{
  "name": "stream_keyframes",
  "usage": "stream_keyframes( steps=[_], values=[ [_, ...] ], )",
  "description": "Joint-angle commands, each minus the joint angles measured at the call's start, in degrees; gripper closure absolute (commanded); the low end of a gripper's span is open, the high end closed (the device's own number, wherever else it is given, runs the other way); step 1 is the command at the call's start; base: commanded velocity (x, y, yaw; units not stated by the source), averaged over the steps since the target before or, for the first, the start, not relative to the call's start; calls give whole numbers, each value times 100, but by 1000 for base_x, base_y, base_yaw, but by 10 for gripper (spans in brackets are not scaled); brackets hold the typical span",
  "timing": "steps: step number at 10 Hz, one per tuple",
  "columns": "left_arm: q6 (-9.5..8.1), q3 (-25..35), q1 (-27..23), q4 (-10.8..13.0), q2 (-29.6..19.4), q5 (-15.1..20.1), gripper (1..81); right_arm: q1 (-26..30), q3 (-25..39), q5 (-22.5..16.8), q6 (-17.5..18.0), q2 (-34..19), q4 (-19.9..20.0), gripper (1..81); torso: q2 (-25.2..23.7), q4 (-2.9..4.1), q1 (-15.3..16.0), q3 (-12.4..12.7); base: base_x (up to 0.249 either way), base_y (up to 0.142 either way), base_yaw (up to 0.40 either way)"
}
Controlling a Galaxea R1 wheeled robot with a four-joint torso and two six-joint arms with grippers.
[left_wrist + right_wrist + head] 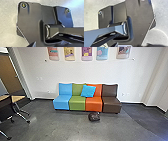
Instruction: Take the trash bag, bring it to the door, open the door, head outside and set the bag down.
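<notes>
The dark trash bag [94, 116] lies on the grey floor in the head view, just in front of the orange seat and at some distance from the robot. At the left, a brown door [9, 72] stands beyond a dark frame. Both wrist views look down on the robot's own base and the floor around it. Whether either gripper is open or shut cannot be made out.
A row of blue, green, orange and brown seats [60, 102] stands against the white wall, with a blue cushion [88, 91] on it. Chairs with metal legs [22, 112] and a light wooden table edge are at the left.
</notes>
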Motion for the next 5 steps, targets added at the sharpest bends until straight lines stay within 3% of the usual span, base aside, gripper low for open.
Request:
stream_keyframes(
  steps=[1,5],
  values=[
    [54,28,-180,68,-31,344,10,132,25,-333,18,-62,-64,10,0,0,0,0,128,0,0],
    [54,28,-180,68,-31,344,10,122,34,-324,18,-44,-64,10,0,0,-2,0,128,0,0]
  ],
)
